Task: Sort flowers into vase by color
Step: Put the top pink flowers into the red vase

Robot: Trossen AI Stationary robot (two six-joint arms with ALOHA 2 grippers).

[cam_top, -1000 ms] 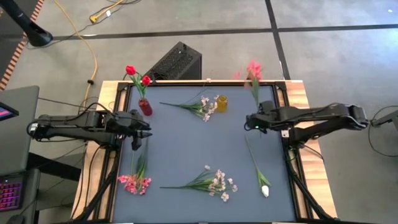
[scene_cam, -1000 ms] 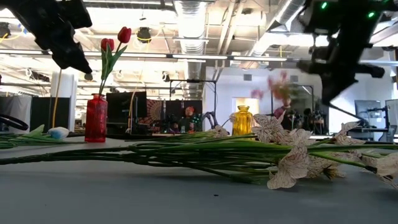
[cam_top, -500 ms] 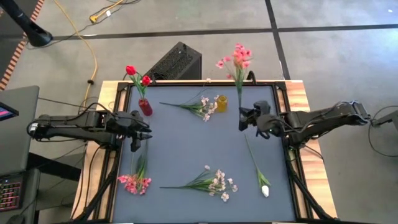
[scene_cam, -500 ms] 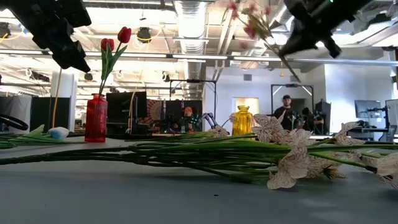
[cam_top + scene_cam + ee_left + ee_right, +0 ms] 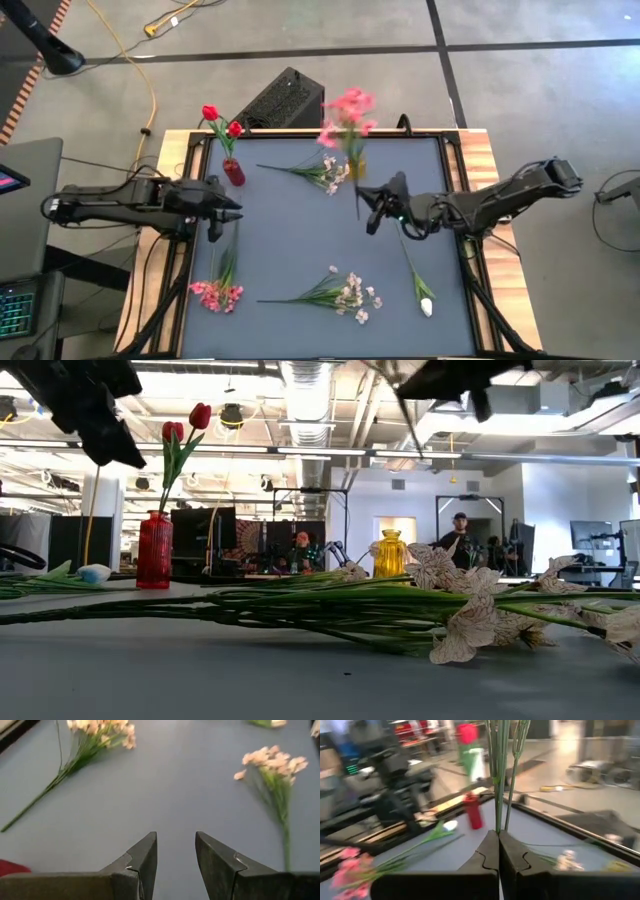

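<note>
My right gripper (image 5: 372,208) is over the middle of the table, shut on a pink blossom spray (image 5: 345,115) whose blossoms show above the yellow vase (image 5: 357,168). My left gripper (image 5: 175,852) hangs open over the table's left side, near the red vase (image 5: 233,173), which holds two red tulips (image 5: 210,112). Lying flat on the mat are a second pink spray (image 5: 218,293), two pale sprays (image 5: 325,172) (image 5: 345,293), and a white tulip (image 5: 425,305). My right gripper pinches the pink spray's green stems (image 5: 497,822) between its two fingers, well below the blossoms. The fingers come level from the table's right and lie across the stems. The spray stands roughly upright and lifted clear, its stem end (image 5: 418,435) hanging below the gripper.
A black box (image 5: 285,100) sits beyond the table's far edge. Black rails (image 5: 480,160) frame the mat. The pale spray (image 5: 460,610) lies close before the low camera. People show in the room behind (image 5: 460,535).
My right gripper has carried the pink spray from the table's right edge toward the middle and upward. The spray has swung with it: its blossoms moved from beyond the far right corner to above the yellow vase. The gripper stayed shut on the stems.
</note>
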